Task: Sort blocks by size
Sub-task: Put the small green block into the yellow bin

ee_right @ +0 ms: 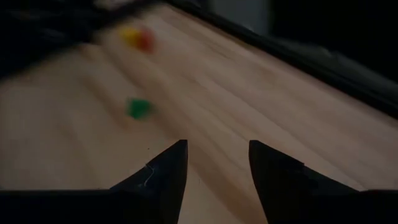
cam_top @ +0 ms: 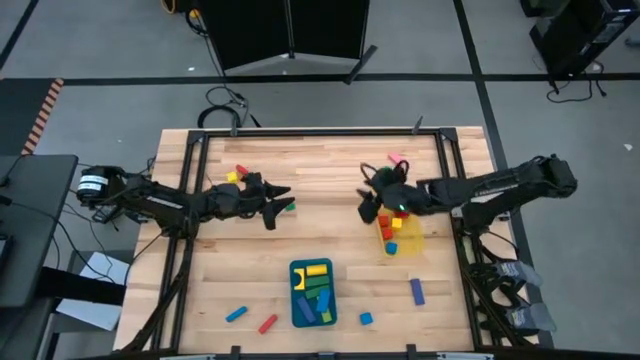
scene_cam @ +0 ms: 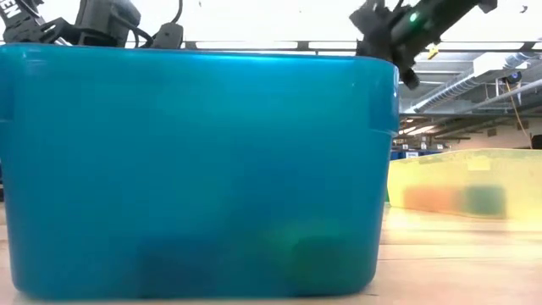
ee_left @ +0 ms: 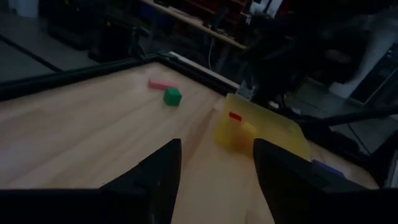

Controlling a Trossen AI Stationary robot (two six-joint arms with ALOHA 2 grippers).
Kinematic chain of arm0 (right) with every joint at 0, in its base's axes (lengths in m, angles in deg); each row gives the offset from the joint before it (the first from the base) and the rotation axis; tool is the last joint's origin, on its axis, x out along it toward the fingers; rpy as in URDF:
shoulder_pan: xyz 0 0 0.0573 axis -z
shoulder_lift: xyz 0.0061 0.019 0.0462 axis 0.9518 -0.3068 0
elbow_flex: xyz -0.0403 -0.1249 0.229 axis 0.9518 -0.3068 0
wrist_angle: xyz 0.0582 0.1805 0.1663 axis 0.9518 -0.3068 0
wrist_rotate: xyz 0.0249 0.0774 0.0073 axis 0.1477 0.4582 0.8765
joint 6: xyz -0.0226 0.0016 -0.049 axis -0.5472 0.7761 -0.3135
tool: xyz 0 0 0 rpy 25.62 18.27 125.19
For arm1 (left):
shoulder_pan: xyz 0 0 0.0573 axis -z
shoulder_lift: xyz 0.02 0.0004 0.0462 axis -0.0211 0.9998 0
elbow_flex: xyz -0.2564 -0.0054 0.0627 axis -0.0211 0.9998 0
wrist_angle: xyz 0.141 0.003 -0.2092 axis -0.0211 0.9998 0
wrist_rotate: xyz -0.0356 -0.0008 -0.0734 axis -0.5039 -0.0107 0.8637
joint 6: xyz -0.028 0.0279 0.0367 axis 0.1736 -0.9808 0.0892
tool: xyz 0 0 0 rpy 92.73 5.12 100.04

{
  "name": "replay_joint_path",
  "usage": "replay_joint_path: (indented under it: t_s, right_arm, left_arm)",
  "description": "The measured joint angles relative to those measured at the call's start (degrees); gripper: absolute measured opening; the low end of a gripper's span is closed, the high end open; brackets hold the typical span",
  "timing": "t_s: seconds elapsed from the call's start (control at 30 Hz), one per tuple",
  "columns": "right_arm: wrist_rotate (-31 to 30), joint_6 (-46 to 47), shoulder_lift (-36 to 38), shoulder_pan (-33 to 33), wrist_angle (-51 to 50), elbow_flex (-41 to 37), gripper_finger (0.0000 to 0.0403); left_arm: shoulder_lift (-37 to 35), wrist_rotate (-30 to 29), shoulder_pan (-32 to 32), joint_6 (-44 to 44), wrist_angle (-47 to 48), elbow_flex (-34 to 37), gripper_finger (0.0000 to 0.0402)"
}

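Both grippers hover open and empty over the table's far half. My left gripper (cam_top: pixel 279 205) (ee_left: pixel 216 168) is at centre left, with a green cube (cam_top: pixel 289 207) (ee_right: pixel 138 107) just ahead of its fingertips. A yellow block (cam_top: pixel 232 177) and a red block (cam_top: pixel 240 170) lie behind it. My right gripper (cam_top: pixel 366 196) (ee_right: pixel 216 165) is at centre right, beside the translucent yellow bin (cam_top: pixel 402 236) (ee_left: pixel 261 132), which holds red, yellow and blue blocks. A pink bar (cam_top: pixel 396 159) (ee_left: pixel 161 84) lies near the far right corner. The blue tray (cam_top: pixel 312 293) at the near middle holds several bars.
Loose on the near part of the table are a blue bar (cam_top: pixel 237 314), a red bar (cam_top: pixel 268 324), a blue cube (cam_top: pixel 366 319) and a purple bar (cam_top: pixel 417 291). A black frame (cam_top: pixel 300 131) borders the table. The blue tray (scene_cam: pixel 195 169) fills most of the low view.
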Motion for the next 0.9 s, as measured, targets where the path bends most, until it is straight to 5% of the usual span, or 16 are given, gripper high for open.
replay_joint_path:
  t_s: [0.17, 0.47, 0.7, 0.9]
  right_arm:
    - [6.2, 1.0, -2.9, 10.3, -15.1, 4.4, 0.0192]
    - [20.9, -16.1, -10.5, 26.8, -19.2, 5.3, 0.0249]
    - [22.3, -23.7, -17.3, 33.1, -19.7, 5.3, 0.0307]
    - [22.3, -26.6, -21.9, 35.6, -19.5, 5.3, 0.0319]
  left_arm:
    - [0.0, 0.9, 0.0, -1.9, -0.5, 0.0, 0.0207]
    - [0.0, 4.3, 0.0, -3.1, -0.5, 0.0, 0.0207]
    - [0.0, 5.2, 0.0, -3.1, -0.5, 0.0, 0.0207]
    - [0.0, 5.2, 0.0, -3.1, -0.5, 0.0, 0.0207]
